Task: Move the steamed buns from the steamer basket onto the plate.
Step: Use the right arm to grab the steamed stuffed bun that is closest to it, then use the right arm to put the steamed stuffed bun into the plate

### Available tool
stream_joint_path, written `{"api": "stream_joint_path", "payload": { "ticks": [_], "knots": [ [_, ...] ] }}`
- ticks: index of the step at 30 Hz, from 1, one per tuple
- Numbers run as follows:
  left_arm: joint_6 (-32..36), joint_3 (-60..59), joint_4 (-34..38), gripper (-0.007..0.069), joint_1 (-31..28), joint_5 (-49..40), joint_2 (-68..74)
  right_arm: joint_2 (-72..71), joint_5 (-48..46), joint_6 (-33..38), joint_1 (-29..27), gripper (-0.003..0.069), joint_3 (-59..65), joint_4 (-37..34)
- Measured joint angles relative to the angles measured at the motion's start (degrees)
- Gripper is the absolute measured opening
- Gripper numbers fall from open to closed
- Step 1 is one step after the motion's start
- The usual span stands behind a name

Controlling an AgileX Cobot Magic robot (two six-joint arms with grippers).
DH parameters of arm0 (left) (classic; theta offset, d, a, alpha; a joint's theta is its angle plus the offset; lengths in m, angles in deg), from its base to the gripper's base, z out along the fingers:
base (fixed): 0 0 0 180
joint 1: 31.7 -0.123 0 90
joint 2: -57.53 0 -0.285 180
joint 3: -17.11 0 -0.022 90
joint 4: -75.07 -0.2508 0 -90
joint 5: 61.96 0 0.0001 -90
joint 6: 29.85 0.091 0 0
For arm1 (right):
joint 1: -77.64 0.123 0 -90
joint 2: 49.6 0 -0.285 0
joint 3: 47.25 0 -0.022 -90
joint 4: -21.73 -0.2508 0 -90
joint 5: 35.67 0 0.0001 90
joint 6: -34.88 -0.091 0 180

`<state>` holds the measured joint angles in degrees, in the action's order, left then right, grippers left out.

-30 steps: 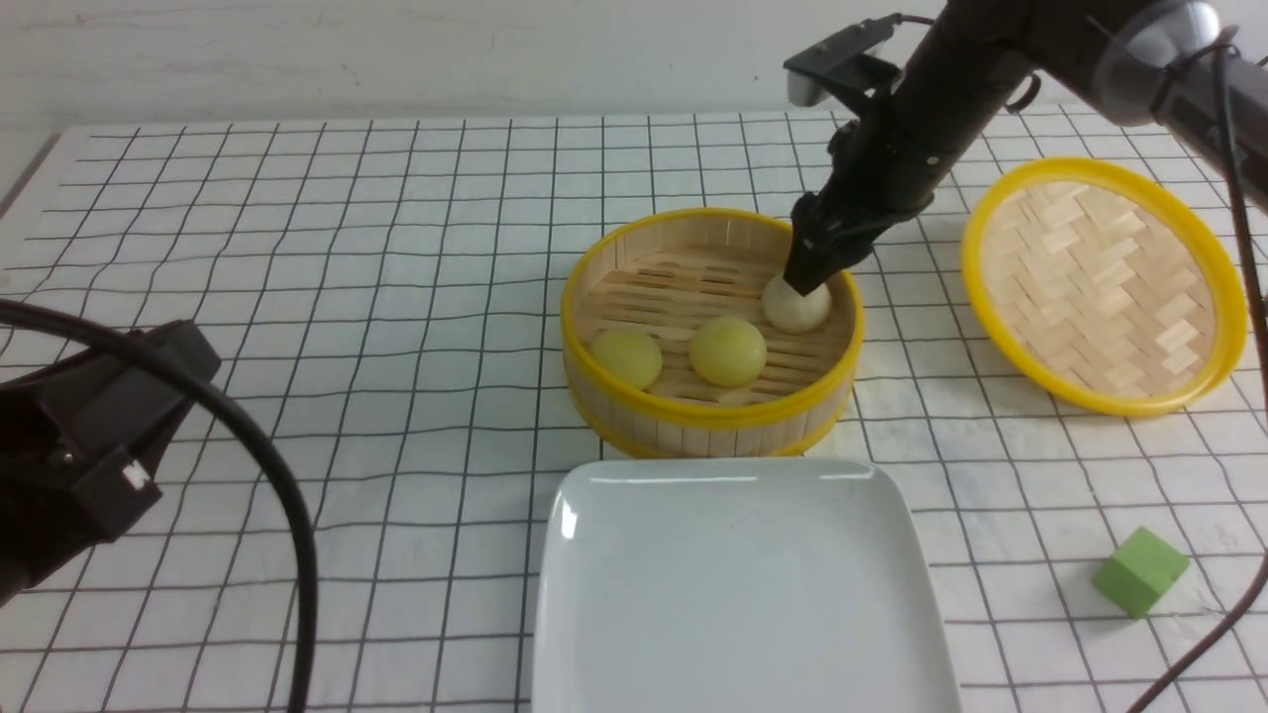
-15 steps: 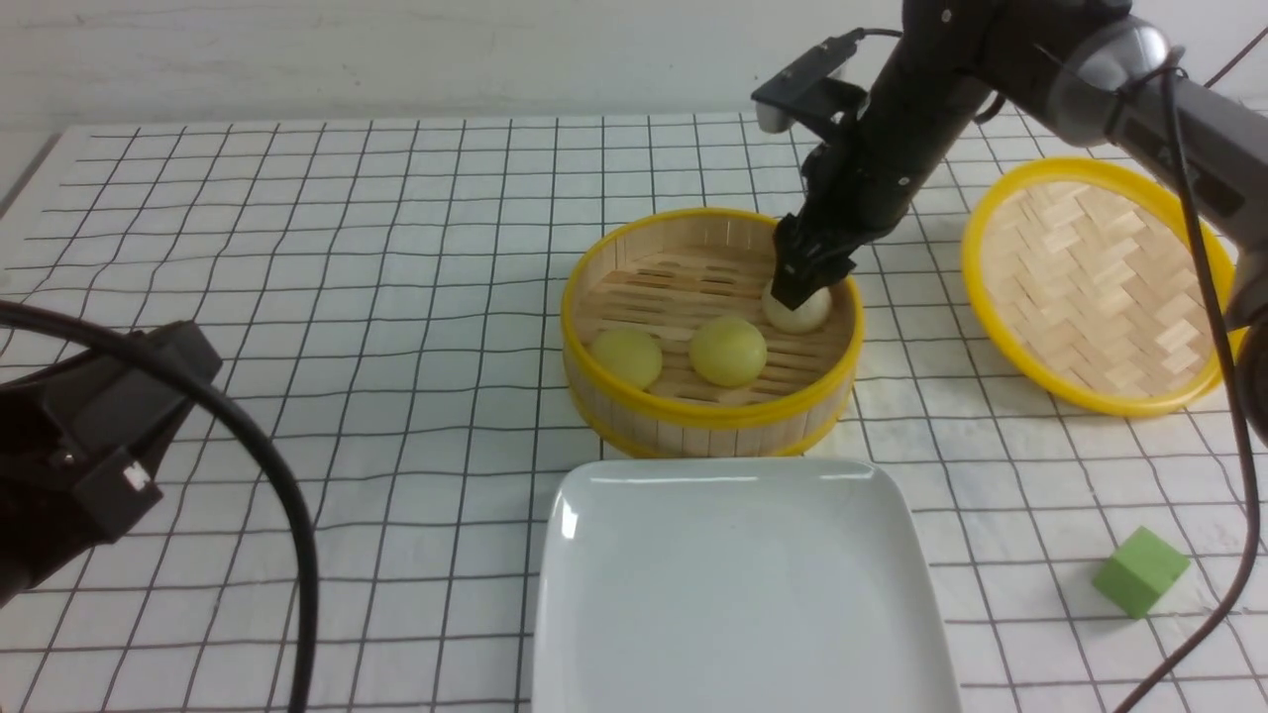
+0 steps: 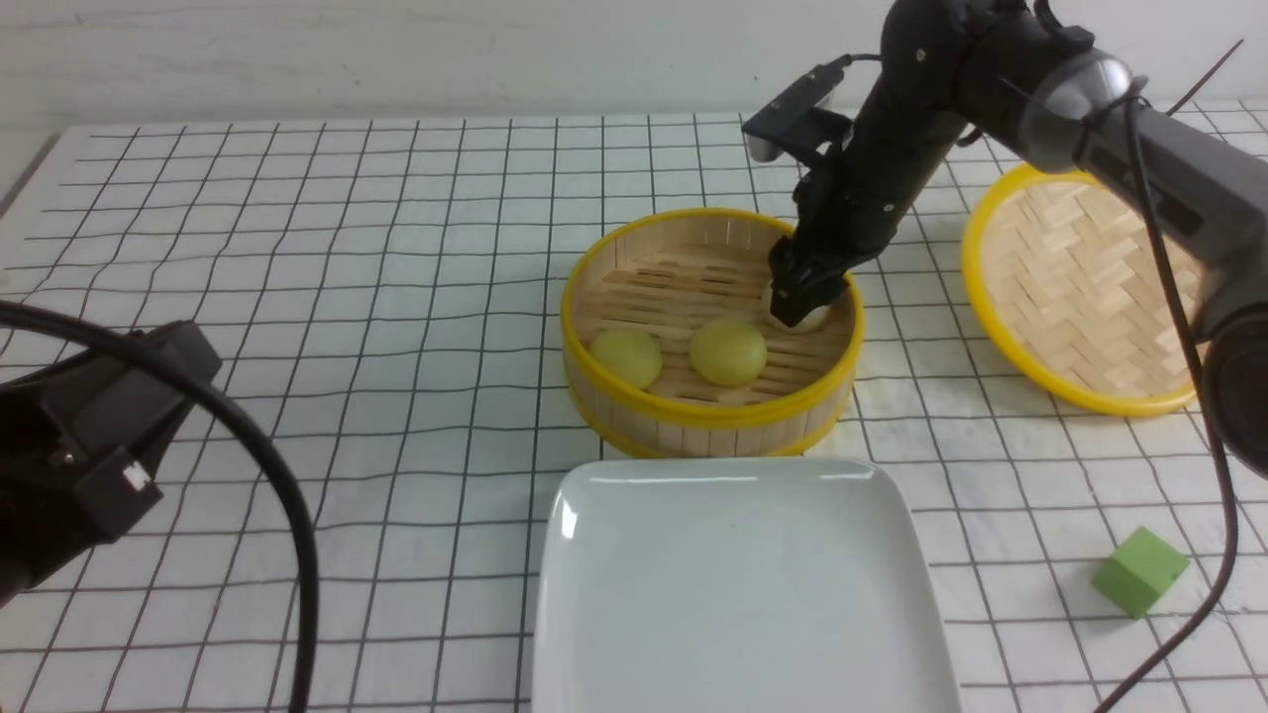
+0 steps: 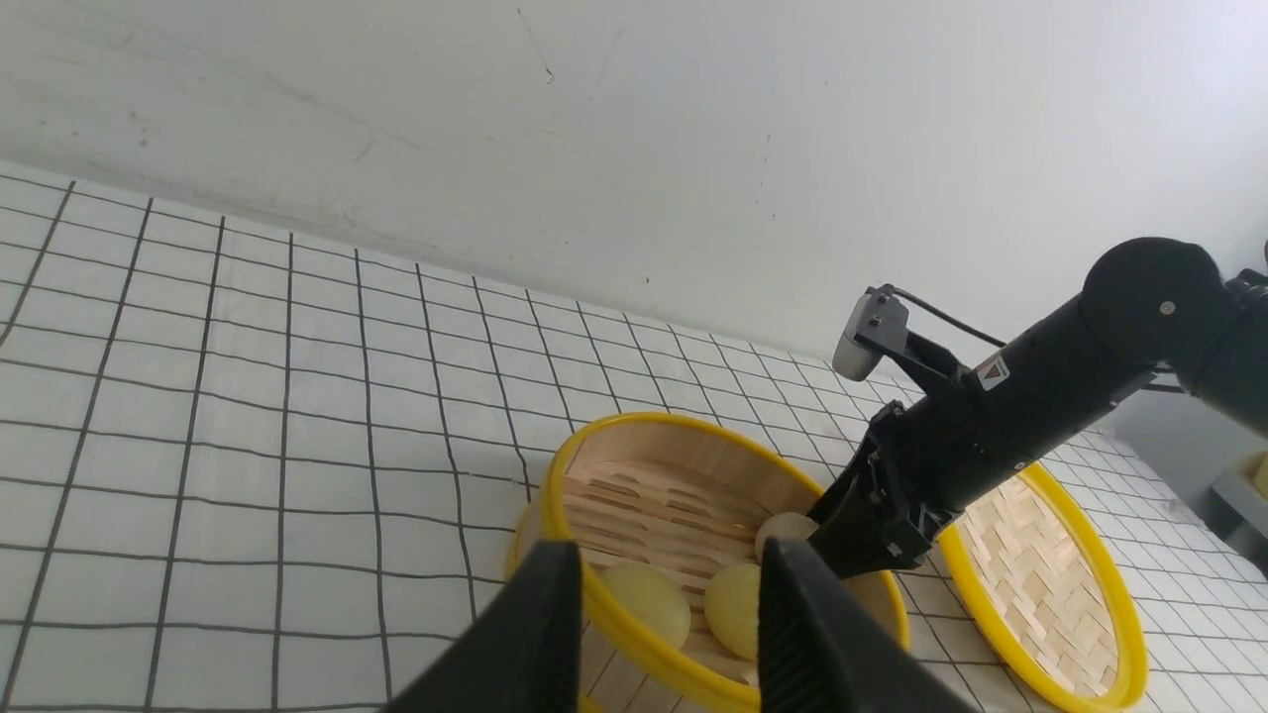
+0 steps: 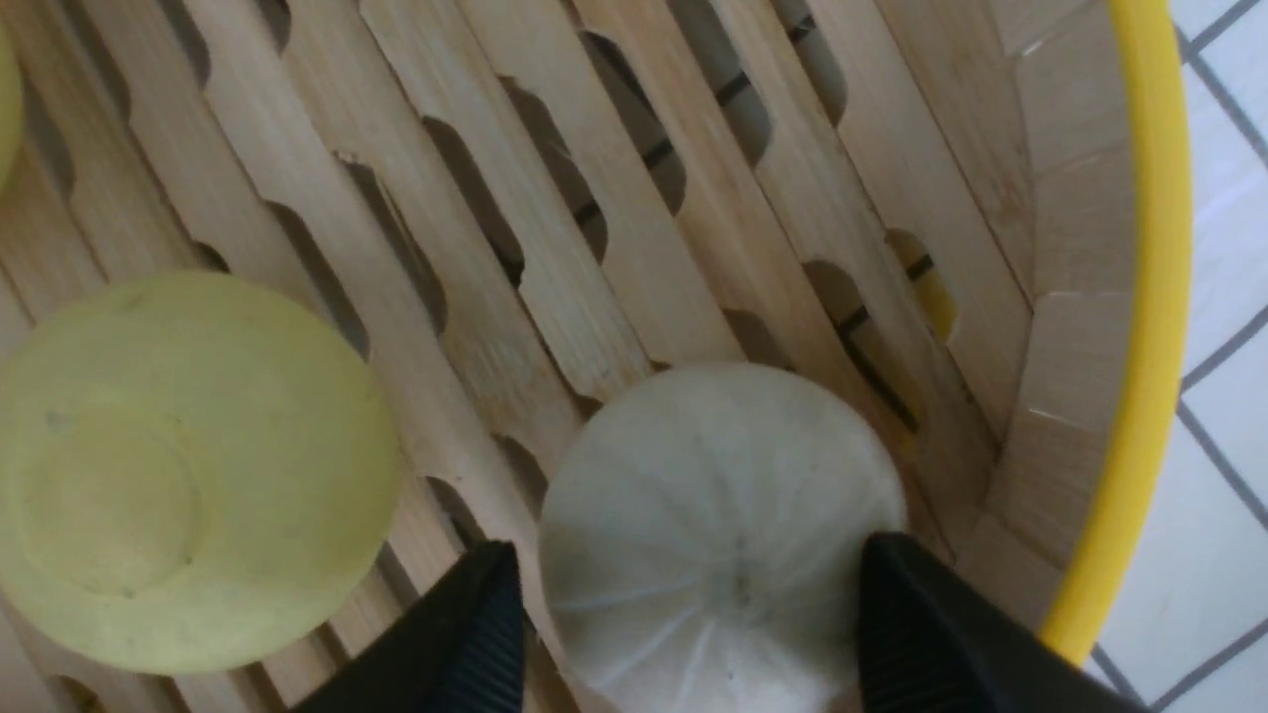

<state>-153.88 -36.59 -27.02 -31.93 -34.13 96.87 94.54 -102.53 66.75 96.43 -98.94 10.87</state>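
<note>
Front view: steamer basket [image 3: 708, 421] sat at ctr frame on the grid-cloth counter [image 3: 297, 248], w/ all 3 buns inside. First yellow bun [image 3: 626, 357] was at the lower left of the basket floor, second yellow bun [image 3: 728, 353] just beside it to the right. Beige-white bun [image 5: 713, 515] was by the basket's right wall, mostly hidden under the right end effector [image 3: 800, 307]. Right wrist view: its fingers [image 5: 475, 634] were spread astride that bun, one touching its side, the other just beside it; the bun sat on the slats. Plate [image 3: 738, 594] lay at bottom ctr, just below the basket. Left end effector [image 4: 666, 569] was at lower left, well apart from the basket, fingers apart, holding nothing. Woven lid [image 3: 1090, 287] sat at right, green cube [image 3: 1139, 571] at lower right.
</note>
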Motion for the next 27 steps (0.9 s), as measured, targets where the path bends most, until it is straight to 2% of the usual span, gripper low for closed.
{"api": "stream_joint_path", "payload": {
  "ticks": [3,4,6,7,13,20,27],
  "knots": [
    [0.00,0.00,0.00,0.0283,0.00,0.00,0.00,0.00,0.78,0.00,0.34,0.0261,0.00,1.73],
    [0.00,0.00,0.00,0.0283,0.00,0.00,0.00,0.00,0.79,0.00,0.40,0.0249,0.00,1.80],
    [0.00,0.00,0.00,0.0283,0.00,-0.31,0.00,0.00,1.50,0.12,0.65,0.0083,0.00,2.30],
    [0.00,0.00,0.00,0.0283,0.00,-0.64,0.00,0.00,1.82,0.12,0.76,0.0034,0.00,2.72],
    [0.00,0.00,0.00,0.0283,0.00,-1.71,0.00,-0.58,-0.07,-0.80,1.12,0.0022,-1.45,3.13],
    [0.00,0.00,0.00,0.0283,0.00,-1.93,0.00,-8.23,-4.20,-3.69,1.12,0.0022,-6.97,2.96],
    [0.00,0.00,0.00,0.0283,0.00,-3.78,0.00,-19.44,-5.06,-16.03,1.20,0.0022,-6.69,-0.94]
  ]
}}
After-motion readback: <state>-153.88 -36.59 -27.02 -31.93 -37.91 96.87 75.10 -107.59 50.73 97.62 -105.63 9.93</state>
